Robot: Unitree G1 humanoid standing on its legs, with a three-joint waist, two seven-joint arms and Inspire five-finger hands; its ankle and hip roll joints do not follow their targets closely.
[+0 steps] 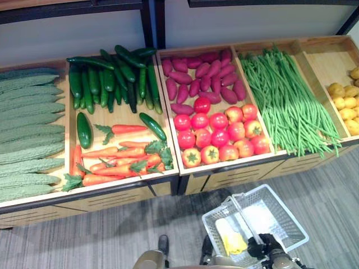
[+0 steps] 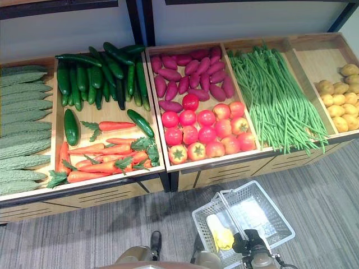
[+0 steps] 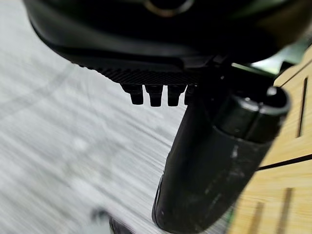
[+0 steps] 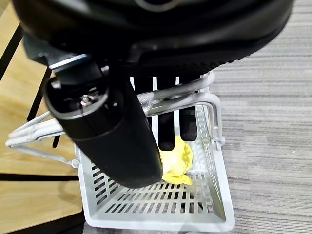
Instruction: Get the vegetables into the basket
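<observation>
A white plastic basket (image 1: 280,216) hangs low over the floor in front of the wooden produce stand. My right hand (image 4: 107,126) is shut on the basket's metal handle (image 4: 180,95), fingers curled round it from above. A yellow vegetable (image 4: 178,161) lies inside the basket, which shows in the eye views too (image 2: 220,235). The stand holds cucumbers (image 1: 112,78), carrots (image 1: 112,159), purple sweet potatoes (image 1: 202,75), tomatoes (image 1: 219,134) and long green beans (image 1: 286,101). My left hand (image 3: 209,161) hangs beside the stand's wooden front, over the floor, holding nothing.
Bitter gourds (image 1: 28,129) fill the far left bin and potatoes (image 1: 348,103) lie in the far right one. The stand's front edge (image 1: 235,168) runs just beyond the basket. Grey carpet (image 1: 84,241) lies before it.
</observation>
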